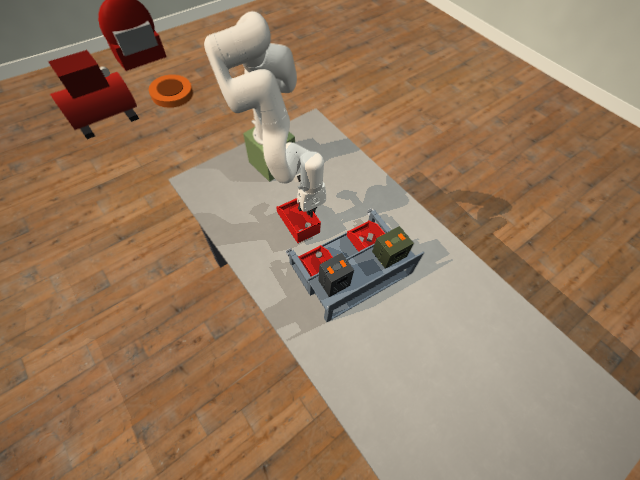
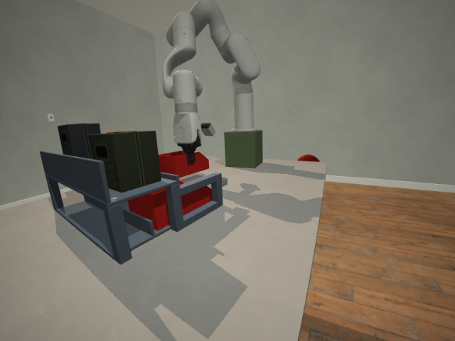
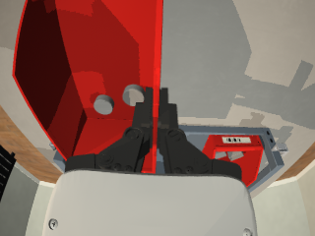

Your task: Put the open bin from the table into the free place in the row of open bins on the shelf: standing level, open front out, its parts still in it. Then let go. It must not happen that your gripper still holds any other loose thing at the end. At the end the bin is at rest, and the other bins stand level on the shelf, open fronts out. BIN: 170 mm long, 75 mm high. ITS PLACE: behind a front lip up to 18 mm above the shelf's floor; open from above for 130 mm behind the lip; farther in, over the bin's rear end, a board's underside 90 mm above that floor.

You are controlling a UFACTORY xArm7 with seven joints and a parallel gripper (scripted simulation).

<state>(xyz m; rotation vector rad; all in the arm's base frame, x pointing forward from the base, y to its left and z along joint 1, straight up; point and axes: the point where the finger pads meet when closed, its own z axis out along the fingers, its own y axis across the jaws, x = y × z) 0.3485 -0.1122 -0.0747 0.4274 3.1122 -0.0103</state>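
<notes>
You see a wood plank floor (image 1: 103,310) under the grey table (image 1: 465,387), grey walls (image 2: 349,73) with pale skirting, and red machines (image 1: 93,98) beside an orange ring (image 1: 170,90).

1. No text, number or brand can be read in any view.
2. The small white label strip on the red open bin (image 3: 234,151) in the grey shelf, right of the claw in the wrist view, carries dark marks too small to read.

Red bin (image 1: 298,221), grey-blue shelf (image 1: 361,292), wood-grain floor (image 1: 103,310)
</notes>
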